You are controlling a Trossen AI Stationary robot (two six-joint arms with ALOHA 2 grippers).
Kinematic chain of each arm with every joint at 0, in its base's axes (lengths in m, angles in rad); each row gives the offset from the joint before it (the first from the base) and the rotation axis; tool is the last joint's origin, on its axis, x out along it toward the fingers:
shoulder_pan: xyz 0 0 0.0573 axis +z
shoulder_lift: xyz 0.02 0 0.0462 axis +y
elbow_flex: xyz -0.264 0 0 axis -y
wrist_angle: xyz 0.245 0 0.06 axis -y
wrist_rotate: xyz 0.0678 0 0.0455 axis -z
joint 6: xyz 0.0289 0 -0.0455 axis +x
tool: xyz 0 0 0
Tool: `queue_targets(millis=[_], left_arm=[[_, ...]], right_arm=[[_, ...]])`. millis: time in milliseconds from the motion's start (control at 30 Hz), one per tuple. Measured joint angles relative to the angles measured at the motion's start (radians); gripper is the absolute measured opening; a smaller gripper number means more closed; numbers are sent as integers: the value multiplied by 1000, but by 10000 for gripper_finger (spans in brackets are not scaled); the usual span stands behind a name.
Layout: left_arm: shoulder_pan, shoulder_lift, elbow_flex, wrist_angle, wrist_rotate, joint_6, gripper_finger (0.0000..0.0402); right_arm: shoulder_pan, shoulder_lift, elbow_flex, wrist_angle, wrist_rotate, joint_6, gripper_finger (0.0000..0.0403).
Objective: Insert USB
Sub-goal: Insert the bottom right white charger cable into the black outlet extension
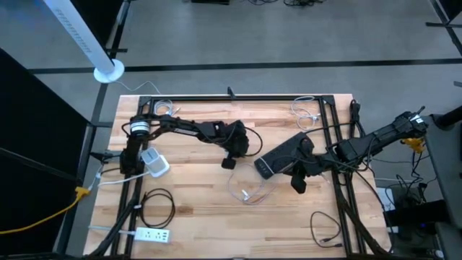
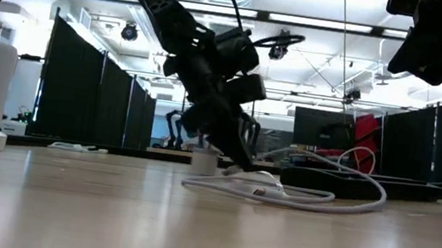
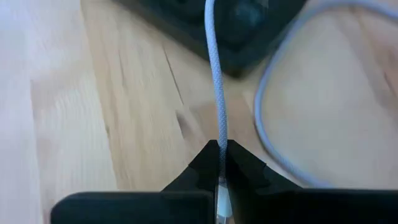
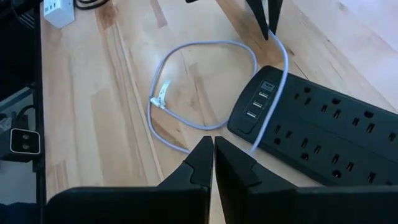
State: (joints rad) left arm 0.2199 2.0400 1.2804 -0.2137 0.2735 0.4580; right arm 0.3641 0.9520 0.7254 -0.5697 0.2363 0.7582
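Observation:
A white braided USB cable (image 4: 186, 56) lies in a slack loop on the wooden table, its free connector end (image 4: 163, 93) resting flat. A black power strip (image 4: 323, 130) lies beside it, with a row of USB ports (image 4: 258, 99) at one end. My left gripper (image 1: 229, 162) stands mid-table just left of the strip, slanting down, shut on the cable; its fingertips also show in the right wrist view (image 4: 268, 25). My right gripper (image 4: 213, 146) hovers shut above the strip's near side (image 1: 298, 184), holding nothing. My left gripper pinches the white cable (image 3: 219, 146) between its two fingertips, and a paler piece of it shows farther back between the fingers (image 3: 222, 198). The fingers slant down toward the strip and lie along the cable. From the tips the cable runs slack over the strip's port end (image 3: 214, 37) to the table.
A white cube adapter (image 1: 154, 162) and a white power strip (image 1: 153, 234) sit at the table's left, with a black cable coil (image 1: 155, 206) between them. Another black cable (image 1: 325, 230) lies near right, and a white cable (image 1: 307, 112) at the far right.

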Motion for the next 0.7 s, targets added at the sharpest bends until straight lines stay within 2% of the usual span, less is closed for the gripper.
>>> queue_targets(millis=[233, 367, 567, 633, 700], left_arm=[[0, -21, 1, -188, -31, -5, 0], [-1, -54, -10, -238, -62, -3, 0], [8, -157, -106, -238, -106, -27, 0], [9, -196, -147, -198, -105, -42, 0], [4, -236, -183, -109, -62, -49, 0]], right_arm=[[0, 0, 0, 2, 1, 0, 0], [0, 0, 0, 4, 1, -3, 0], [5, 0, 0, 4, 3, -14, 0], [7, 0, 0, 4, 2, -18, 0], [11, 0, 0, 4, 2, -27, 0]])
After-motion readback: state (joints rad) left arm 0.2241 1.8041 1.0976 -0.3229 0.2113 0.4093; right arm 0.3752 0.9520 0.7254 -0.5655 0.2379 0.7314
